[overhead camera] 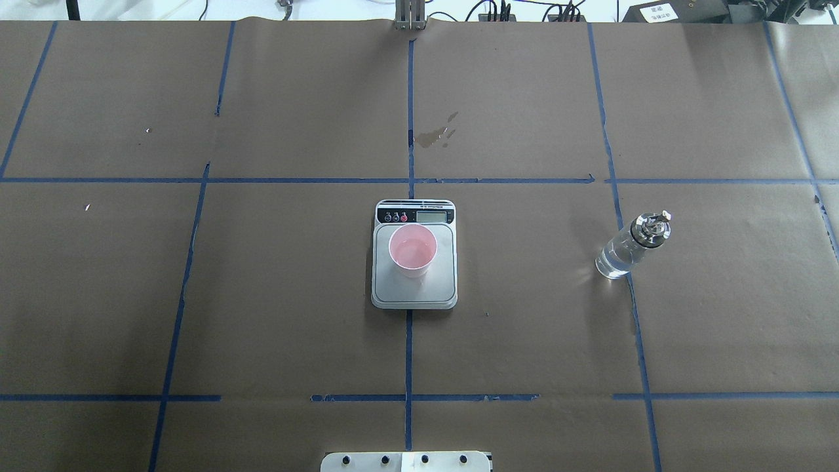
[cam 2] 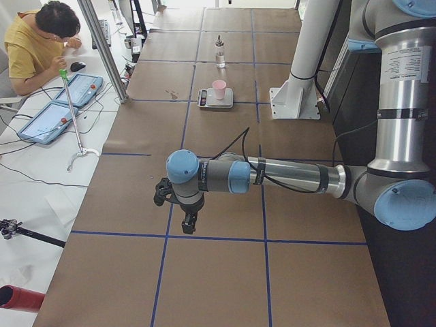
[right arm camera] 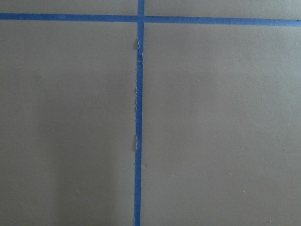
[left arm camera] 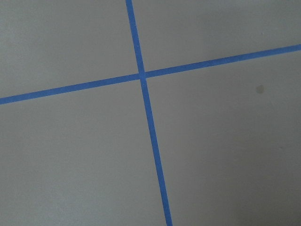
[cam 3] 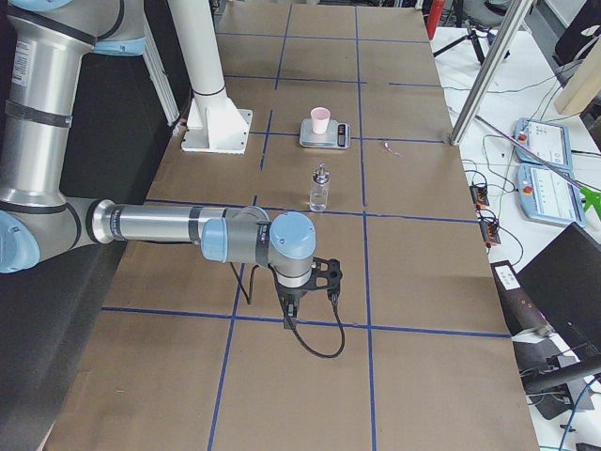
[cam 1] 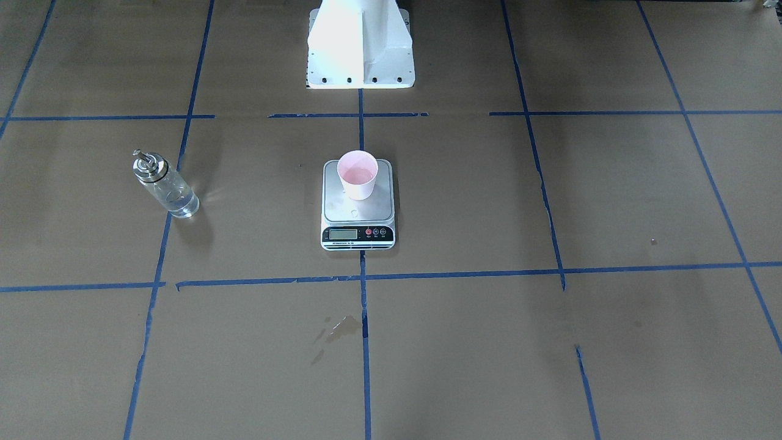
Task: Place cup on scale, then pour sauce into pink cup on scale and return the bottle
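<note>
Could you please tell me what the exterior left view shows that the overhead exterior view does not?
Only the exterior left view shows the left arm, stretched low over the table with its claw pointing down, and a person seated beside the table. Only the overhead view looks straight down into the cup and shows the front strip of the scale face-on. Both show the cup standing on the scale, the bottle upright and apart from it, and the blue tape lines.

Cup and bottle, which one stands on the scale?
The pink cup stands on the scale; the capped glass bottle stands apart on the table.
</note>
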`<state>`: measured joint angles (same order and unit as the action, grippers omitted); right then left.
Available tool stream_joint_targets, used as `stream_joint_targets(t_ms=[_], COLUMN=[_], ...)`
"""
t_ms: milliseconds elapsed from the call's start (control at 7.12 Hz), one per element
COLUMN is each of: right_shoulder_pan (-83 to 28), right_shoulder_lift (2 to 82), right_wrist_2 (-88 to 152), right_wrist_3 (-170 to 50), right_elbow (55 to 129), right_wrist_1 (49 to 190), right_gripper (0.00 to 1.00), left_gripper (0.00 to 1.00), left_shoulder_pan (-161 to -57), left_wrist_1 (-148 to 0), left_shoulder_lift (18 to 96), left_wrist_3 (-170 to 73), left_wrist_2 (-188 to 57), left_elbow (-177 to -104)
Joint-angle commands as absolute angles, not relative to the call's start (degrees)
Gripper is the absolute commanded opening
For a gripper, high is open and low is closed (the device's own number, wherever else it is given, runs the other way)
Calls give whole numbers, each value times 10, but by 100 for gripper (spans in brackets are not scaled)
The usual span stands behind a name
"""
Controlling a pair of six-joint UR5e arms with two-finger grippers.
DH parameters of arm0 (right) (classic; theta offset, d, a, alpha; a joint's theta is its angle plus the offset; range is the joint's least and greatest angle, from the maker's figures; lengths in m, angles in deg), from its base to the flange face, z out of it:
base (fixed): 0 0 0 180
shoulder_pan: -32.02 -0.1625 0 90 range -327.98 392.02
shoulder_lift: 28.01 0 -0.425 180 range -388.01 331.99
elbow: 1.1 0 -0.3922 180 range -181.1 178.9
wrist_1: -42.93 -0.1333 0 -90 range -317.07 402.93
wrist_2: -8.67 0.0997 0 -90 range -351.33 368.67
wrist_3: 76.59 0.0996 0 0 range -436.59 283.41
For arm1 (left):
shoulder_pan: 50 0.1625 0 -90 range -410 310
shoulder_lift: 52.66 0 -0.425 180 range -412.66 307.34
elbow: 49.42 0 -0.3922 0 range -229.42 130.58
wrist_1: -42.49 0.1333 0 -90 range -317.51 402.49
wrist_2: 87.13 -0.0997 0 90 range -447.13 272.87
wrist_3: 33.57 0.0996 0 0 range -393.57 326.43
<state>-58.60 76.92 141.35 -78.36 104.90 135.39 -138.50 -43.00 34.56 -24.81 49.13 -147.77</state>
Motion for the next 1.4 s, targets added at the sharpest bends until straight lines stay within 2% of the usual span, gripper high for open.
stream_joint_targets(t_ms=[0,1264], right_shoulder_pan=[-585,-536], right_shoulder_lift=[766,754], right_wrist_2=[1415,1413], right_wrist_3=[-781,-777], right_elbow=[1050,1054], right_wrist_1=[1352,1350], right_gripper=[100,100], left_gripper=[100,100], left_shoulder_pan=[-1385,-1405], left_wrist_1=[-430,-428], left_shoulder_lift=[347,320], left_wrist_3=[-250,-243], left_wrist_2=[491,477], left_elbow=[-1473,-1482])
